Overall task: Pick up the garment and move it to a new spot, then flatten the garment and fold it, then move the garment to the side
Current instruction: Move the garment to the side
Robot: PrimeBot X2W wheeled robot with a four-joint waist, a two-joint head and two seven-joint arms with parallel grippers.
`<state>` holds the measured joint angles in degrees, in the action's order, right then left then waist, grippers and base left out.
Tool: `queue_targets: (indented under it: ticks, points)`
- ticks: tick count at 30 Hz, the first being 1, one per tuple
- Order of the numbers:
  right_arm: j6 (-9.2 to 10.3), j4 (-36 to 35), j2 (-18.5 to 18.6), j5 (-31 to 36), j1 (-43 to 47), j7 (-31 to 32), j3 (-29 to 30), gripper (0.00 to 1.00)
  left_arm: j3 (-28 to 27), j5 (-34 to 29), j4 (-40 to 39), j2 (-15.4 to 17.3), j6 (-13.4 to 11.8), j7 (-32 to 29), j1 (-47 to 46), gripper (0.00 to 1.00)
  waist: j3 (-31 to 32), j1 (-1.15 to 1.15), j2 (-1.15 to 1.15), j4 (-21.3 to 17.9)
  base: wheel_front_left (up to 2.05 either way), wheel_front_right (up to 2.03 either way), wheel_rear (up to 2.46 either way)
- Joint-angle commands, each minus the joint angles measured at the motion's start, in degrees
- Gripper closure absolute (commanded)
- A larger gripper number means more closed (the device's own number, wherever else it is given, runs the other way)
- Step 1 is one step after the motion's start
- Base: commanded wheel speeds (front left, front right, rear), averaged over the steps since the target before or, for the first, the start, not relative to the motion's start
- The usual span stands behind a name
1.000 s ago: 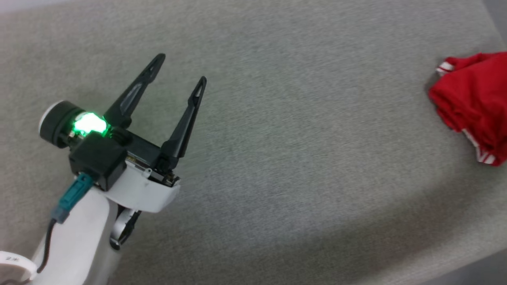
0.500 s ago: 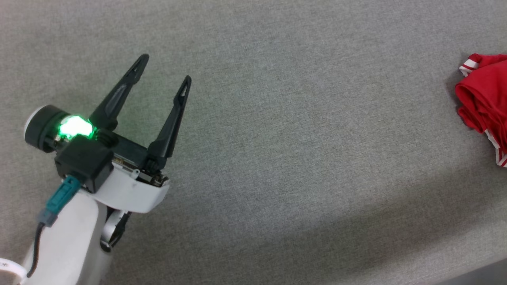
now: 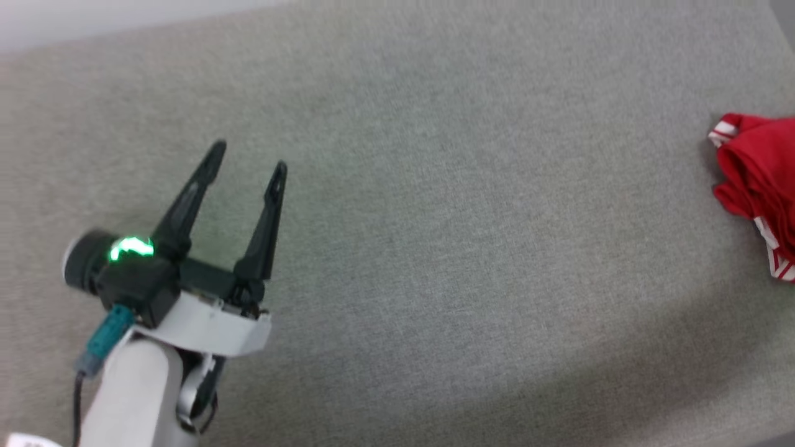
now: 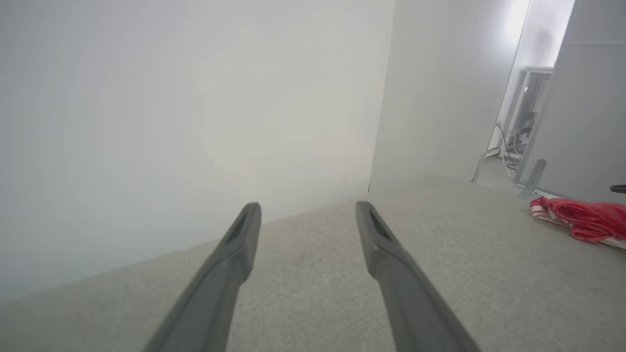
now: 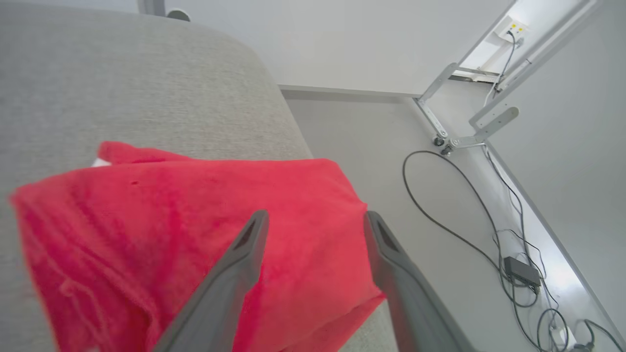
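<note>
The garment [image 3: 758, 180], bright red with white striped edges, lies bunched at the far right of the grey table [image 3: 435, 217]; the picture edge cuts it off. It also lies low and small at the right of the left wrist view [image 4: 584, 221]. My left gripper [image 3: 247, 163] hovers open over bare table at the left, nothing between its fingers [image 4: 391, 264]. In the right wrist view my right gripper [image 5: 315, 219] stands open just above the garment [image 5: 161, 230], which rests near the table's rounded corner; nothing is pinched between its fingers.
Past the table's right corner is pale floor [image 5: 371, 146] with a black cable [image 5: 440, 215] and a small power brick [image 5: 522, 270]. A metal frame leg on a caster [image 5: 442, 142] stands there. A white wall [image 4: 195, 122] runs along the table's far side.
The right gripper has opened and let go of the garment. The head camera shifted, so the left gripper sits lower in its view. The garment stays at the right edge.
</note>
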<state>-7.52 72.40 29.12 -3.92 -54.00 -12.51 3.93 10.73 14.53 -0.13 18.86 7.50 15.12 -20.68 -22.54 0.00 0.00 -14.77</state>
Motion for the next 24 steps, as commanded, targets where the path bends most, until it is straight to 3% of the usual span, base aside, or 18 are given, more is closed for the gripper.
queue_targets:
  ticks: [1, 6, 12, 16, 24]
  points:
    - [0.06, -0.6, -0.8, -0.9, 1.4, -0.8, -1.1, 0.00, -0.8, -0.2, 0.4, -0.8, -0.1, 0.0, 1.7, 0.00, 3.6, 0.00, 0.00, 2.1, 0.00, 0.00, 0.00]
    - [0.06, -4.9, -4.3, -4.4, 6.0, -2.3, -6.3, 0.00, -3.8, 0.1, 2.7, -3.4, -0.1, 0.0, 7.0, 0.00, 7.5, 0.00, 0.00, 4.0, 0.00, 0.00, 0.00]
    - [0.06, -15.8, -6.4, -10.8, 13.6, -2.7, -12.9, 0.00, -6.7, 1.2, 6.0, -6.1, -0.1, 0.0, 11.7, 0.00, 11.3, 0.00, 0.00, 7.5, 0.00, 0.00, 0.00]
    - [0.06, -23.0, -7.4, -14.9, 19.7, -2.7, -14.5, 0.00, -8.3, 1.7, 7.9, -8.0, -0.1, 0.0, 14.2, 0.00, 13.9, 0.00, 0.00, 10.1, 0.00, 0.00, 0.00]
    - [0.06, -30.5, -10.3, -18.1, 27.5, -2.7, -17.1, 0.00, -10.1, 2.5, 10.8, -9.3, -0.1, 0.0, 17.6, 0.00, 18.6, 0.00, 0.00, 14.6, 0.00, 0.00, 0.00]
